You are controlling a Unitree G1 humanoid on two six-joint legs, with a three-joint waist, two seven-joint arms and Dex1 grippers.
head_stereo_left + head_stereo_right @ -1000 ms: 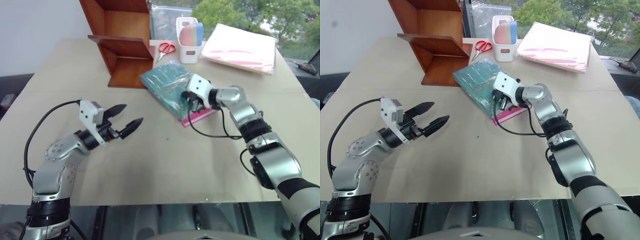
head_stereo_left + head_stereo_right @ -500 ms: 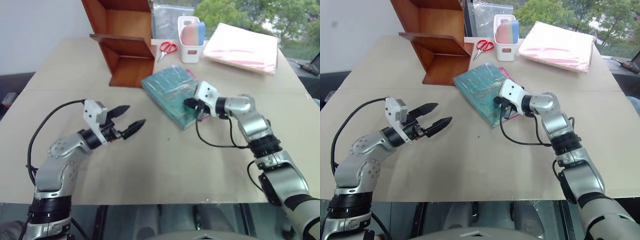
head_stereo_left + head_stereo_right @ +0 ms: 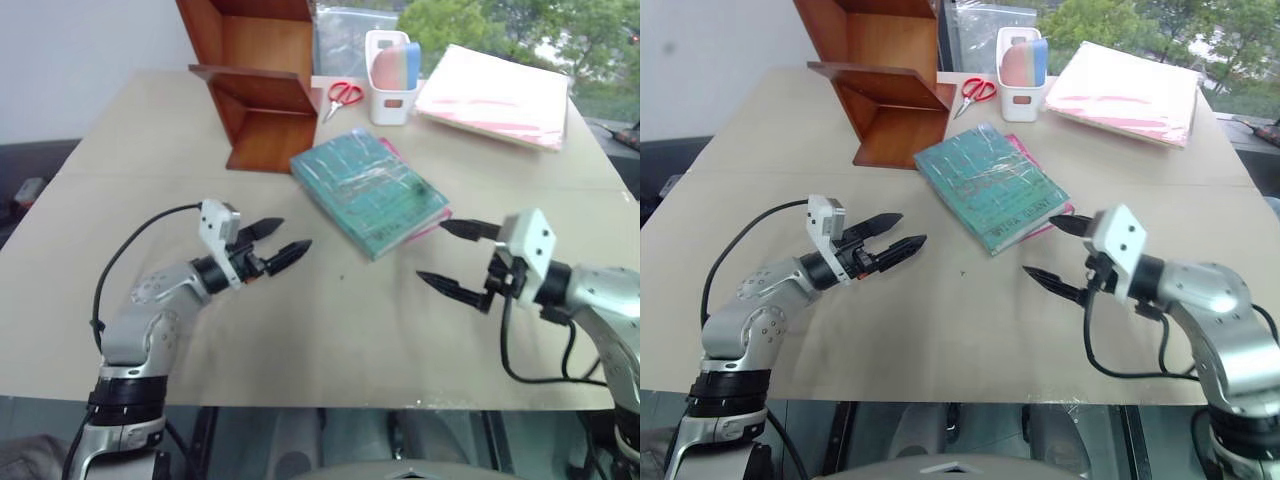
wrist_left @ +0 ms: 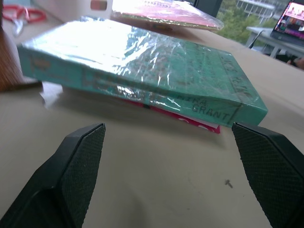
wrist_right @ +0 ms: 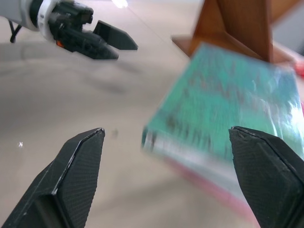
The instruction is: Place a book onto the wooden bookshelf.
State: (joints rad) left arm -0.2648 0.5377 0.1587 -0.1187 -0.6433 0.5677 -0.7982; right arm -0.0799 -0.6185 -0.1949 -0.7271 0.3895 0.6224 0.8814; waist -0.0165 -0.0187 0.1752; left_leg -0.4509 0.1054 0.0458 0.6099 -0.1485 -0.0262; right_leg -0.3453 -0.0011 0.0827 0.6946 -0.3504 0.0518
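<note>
Pulled back off book (image 3: 371, 190), right gripper (image 3: 458, 259) now spread wide, empty, near right. Left gripper (image 3: 279, 246) also spread, empty. Book flat mid-table atop pink book (image 3: 429, 225), just near of bookshelf (image 3: 258, 92); long axis far-left to near-right. Both grippers open. Spine reads "GRANT".

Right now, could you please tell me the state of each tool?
Left tool: open, holding nothing, above the table.
Right tool: open, holding nothing, clear of the book.
</note>
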